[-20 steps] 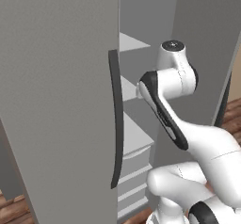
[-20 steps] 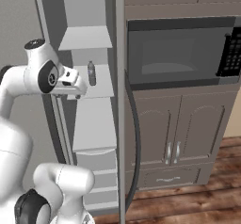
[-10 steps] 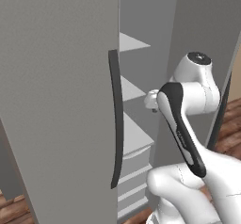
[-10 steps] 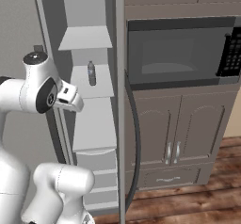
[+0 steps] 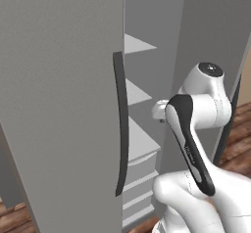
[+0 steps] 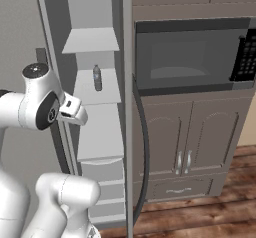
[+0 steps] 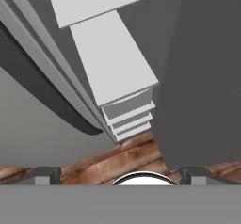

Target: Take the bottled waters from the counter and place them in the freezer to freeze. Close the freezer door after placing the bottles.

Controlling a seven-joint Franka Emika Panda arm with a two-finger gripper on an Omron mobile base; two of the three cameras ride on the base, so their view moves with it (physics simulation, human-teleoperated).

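Bottle on the shelf, tool below it and empty

One water bottle stands upright on a pale shelf inside the open freezer; the tool sits lower and outside, fingers spread wide, holding nothing, facing drawers and wooden floor.

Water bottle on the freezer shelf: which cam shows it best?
Right base view. The bottle stands upright on a pale shelf inside the open freezer, unobstructed. Left base view gives shelf edges past the door handle; hand view looks down at lower shelves.
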